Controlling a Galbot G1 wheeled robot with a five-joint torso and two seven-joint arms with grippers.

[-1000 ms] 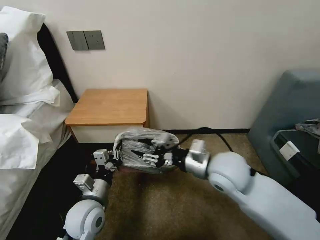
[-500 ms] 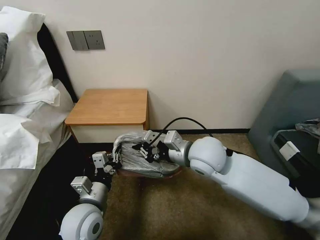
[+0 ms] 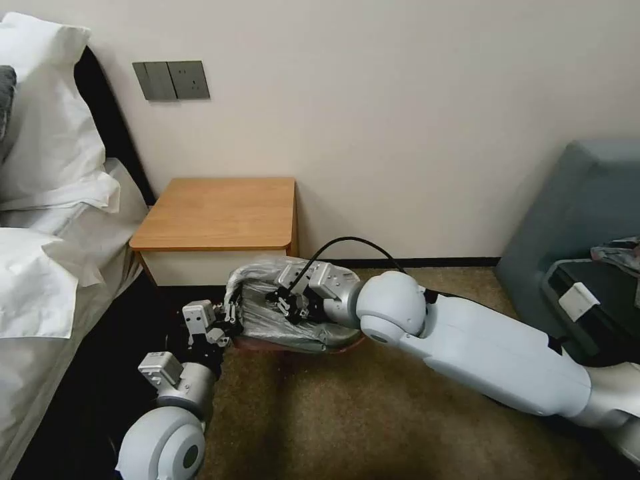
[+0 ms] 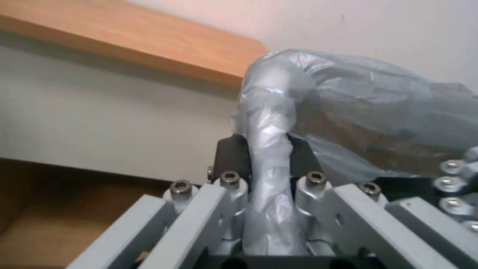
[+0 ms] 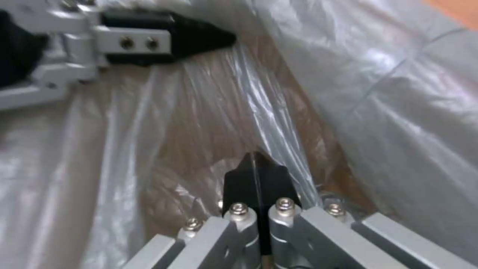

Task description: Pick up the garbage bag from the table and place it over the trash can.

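The left gripper reached forward low over the carpet, its black pads pinching a bunched fold of the garbage bag. Opposite it, the right gripper, on an arm stretched across from the right, lay against the bag's top with fingers pressed together; whether they trapped plastic was unclear. The trash can was almost wholly hidden beneath the draped bag. Beyond both grippers stood the table.
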